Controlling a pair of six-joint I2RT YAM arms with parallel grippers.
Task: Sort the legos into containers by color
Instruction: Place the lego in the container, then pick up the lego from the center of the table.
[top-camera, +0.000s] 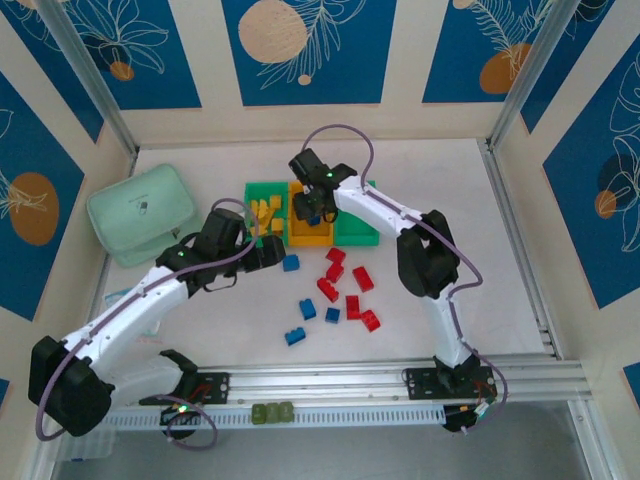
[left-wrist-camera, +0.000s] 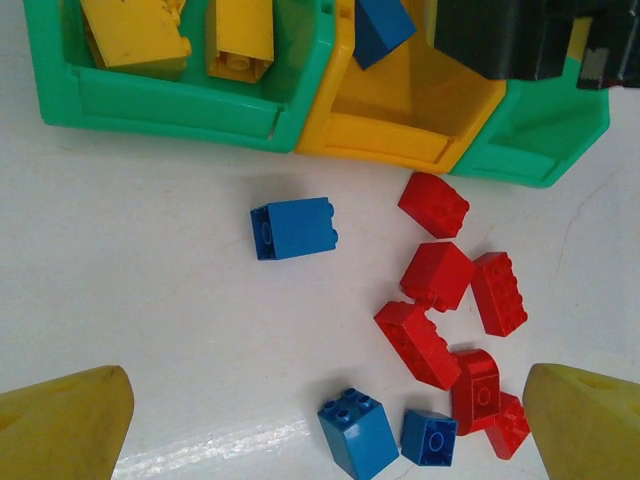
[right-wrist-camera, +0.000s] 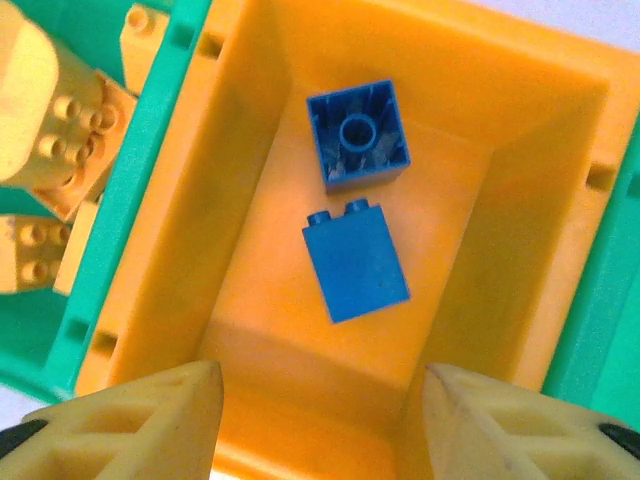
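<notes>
Currently two small blue plastic bricks (right-wrist-camera: 357, 135) lie on the floor of the orange rectangular plastic bin (right-wrist-camera: 520, 200), the middle one of three joined bins. One is upside down with its hollow showing, and the other lies on its side just beside it. Directly above them hangs the right gripper (right-wrist-camera: 320, 420), its yellow fingers (right-wrist-camera: 130, 430) partway apart with nothing between them.

The green plastic bin on the left (left-wrist-camera: 180, 100) holds a heap of yellow-orange bricks (right-wrist-camera: 50, 120). The green plastic bin on the right (left-wrist-camera: 530, 130) adjoins the orange one's other side.

On the white table (top-camera: 480, 250) just in front of the bins, six red bricks (left-wrist-camera: 437, 275) lie in a loose cluster, some of them touching. A single blue brick (left-wrist-camera: 295, 228) sits apart to their left, and a pair of blue bricks (left-wrist-camera: 430, 437) lies nearer the arms. The top view shows a fourth loose blue brick (top-camera: 296, 337) nearer still.

The left gripper (left-wrist-camera: 325, 425) hovers over these loose pieces — jaws spread wide, holding nothing.

A pale mint-green rounded box (top-camera: 140, 212) stands at the table's far left, well apart from the bins. Three small olive-green blocks (top-camera: 272, 412) sit on the rail at the near edge.
</notes>
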